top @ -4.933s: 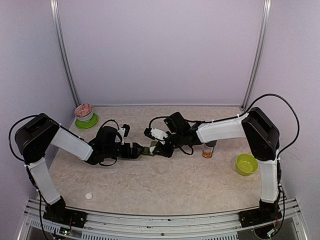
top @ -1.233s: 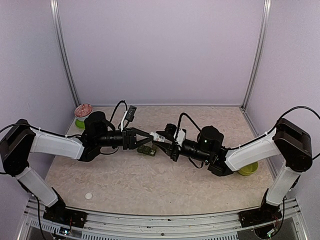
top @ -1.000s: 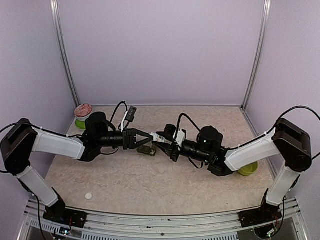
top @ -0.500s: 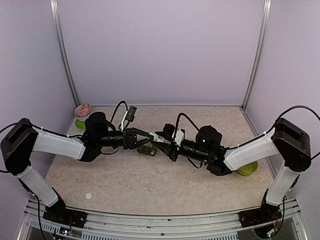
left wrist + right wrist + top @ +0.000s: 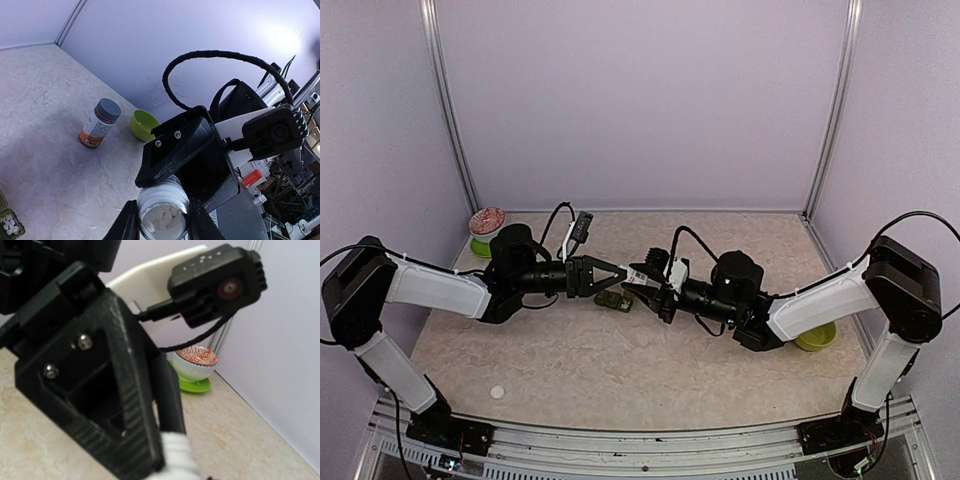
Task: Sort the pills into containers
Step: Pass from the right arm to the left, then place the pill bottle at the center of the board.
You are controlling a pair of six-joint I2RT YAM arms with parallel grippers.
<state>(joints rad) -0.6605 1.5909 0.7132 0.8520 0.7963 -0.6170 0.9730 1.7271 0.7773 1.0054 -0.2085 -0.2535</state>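
A white pill bottle (image 5: pixel 162 216) hangs in mid-air with its mouth open, white pills showing inside. My left gripper (image 5: pixel 162 226) is shut on its neck, one finger on each side. My right gripper (image 5: pixel 644 284) is starting to let go of the bottle's body on the opposite side, its black finger lying over it. In the top view the two grippers meet head-on over the table, the left gripper (image 5: pixel 617 271) just above the dark green containers (image 5: pixel 612 299). One compartment of the containers (image 5: pixel 18 219) stands open with several white pills in it.
An orange-labelled bottle with a grey cap (image 5: pixel 100 122) stands by the lime-green bowl (image 5: pixel 815 338) on the right. A patterned bowl on a green saucer (image 5: pixel 487 228) sits at the back left. A small white disc (image 5: pixel 497 392) lies near the front left.
Since the earliest frame both arms have lifted off the containers and now meet head-on around the bottle. Over the last second the right arm has crept slightly left.
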